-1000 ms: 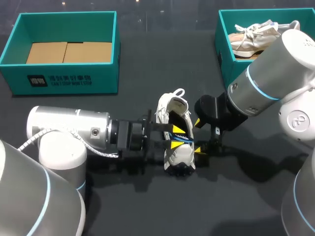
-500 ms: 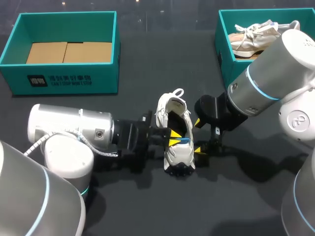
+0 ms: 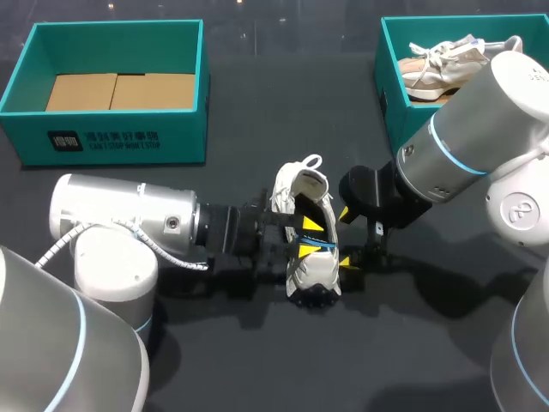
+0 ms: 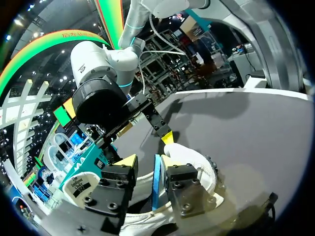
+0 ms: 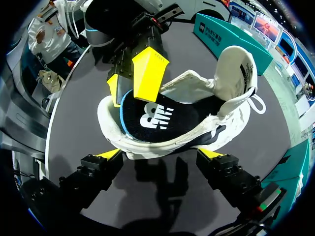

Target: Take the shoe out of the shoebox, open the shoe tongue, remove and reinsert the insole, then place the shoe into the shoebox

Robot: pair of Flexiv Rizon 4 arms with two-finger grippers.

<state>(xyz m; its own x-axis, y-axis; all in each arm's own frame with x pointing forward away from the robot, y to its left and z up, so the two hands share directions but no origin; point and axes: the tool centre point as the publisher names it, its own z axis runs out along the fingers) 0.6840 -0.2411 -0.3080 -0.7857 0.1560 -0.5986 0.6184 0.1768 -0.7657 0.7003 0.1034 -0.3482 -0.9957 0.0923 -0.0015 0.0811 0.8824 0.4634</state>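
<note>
A white shoe [image 3: 302,199] with a dark, blue-edged insole [image 5: 147,118] lies mid-table, its tongue [image 5: 236,69] raised. My left gripper [image 3: 309,238] comes in from the left and stands open at the shoe's opening. One finger [image 5: 147,73] is over the insole, the other by the shoe's rim. The insole's blue edge [image 4: 156,179] shows in the gap of that gripper [image 4: 149,161]. My right gripper [image 3: 344,238] is wide open at the shoe's right side. In its own view, the right gripper [image 5: 160,155] has the shoe just ahead of its spread fingers.
A teal shoebox [image 3: 111,142] with cardboard inside stands at the back left. Another teal box [image 3: 390,103] at the back right holds a beige shoe [image 3: 437,64]. Black tabletop lies bare in front of the shoe.
The left gripper's fingers closed together at the insole half a second ago and have spread apart again. The shoe and the right arm have stayed put.
</note>
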